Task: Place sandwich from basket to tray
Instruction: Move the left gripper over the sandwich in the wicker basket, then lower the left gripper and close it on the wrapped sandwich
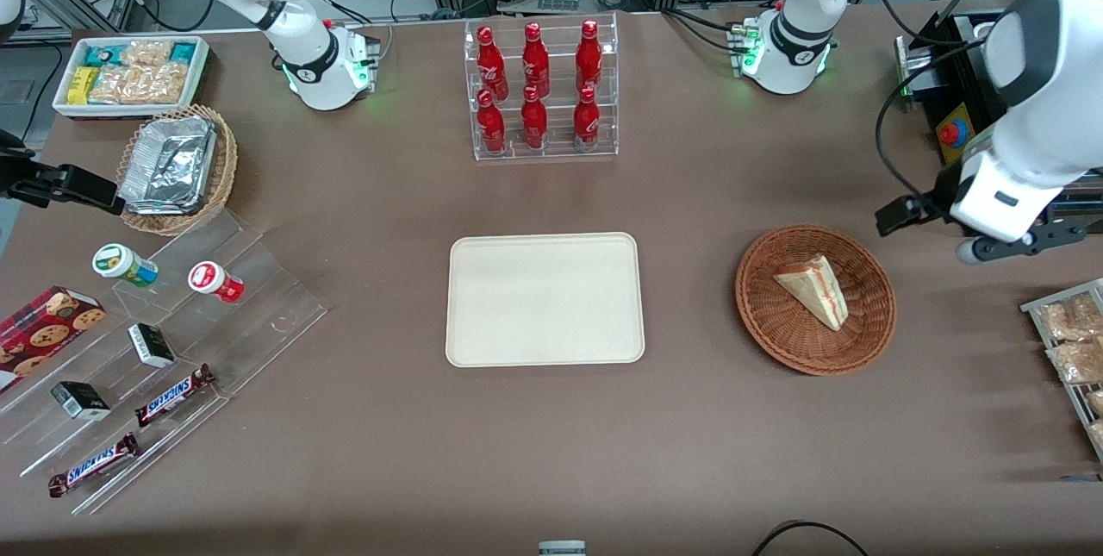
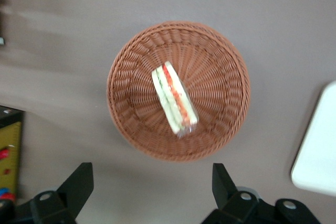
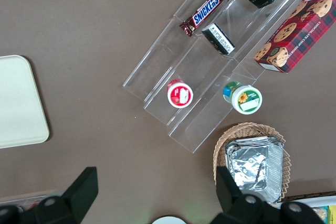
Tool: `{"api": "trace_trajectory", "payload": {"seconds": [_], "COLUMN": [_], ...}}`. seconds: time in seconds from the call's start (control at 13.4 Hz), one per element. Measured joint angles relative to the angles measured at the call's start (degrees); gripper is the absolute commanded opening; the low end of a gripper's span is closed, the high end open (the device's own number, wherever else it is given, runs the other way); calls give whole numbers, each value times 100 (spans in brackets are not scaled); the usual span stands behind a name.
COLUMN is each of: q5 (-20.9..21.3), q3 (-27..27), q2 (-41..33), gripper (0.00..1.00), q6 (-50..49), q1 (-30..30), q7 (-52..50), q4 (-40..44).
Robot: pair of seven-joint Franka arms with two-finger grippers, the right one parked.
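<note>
Bright even overhead light, soft shadows, wrist views slightly blurred

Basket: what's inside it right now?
Only the sandwich, lying in the basket. The weave beneath it is covered. The open end effector hangs above, apart from the basket; the tray is bare.

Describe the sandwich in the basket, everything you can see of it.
The sandwich is a small triangular wedge of pale white bread, its cut edge showing red and pale filling layers with a trace of green. It seems wrapped in clear film. It lies alone in the round reddish-brown wicker basket, touching only the weave, apart from the cream tray. The open gripper hovers above, beside the basket, not touching the sandwich.
</note>
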Motion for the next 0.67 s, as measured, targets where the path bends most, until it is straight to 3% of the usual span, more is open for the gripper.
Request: {"api": "trace_trajectory", "payload": {"seconds": [0.22, 0.67], "q5": [2, 2], "q3": [-4, -11], "q2": [8, 414], "gripper": [100, 100], "q6": [994, 1966], "q1": [-4, -68], "q7": [-1019, -1742], "q4": [-688, -1470]}}
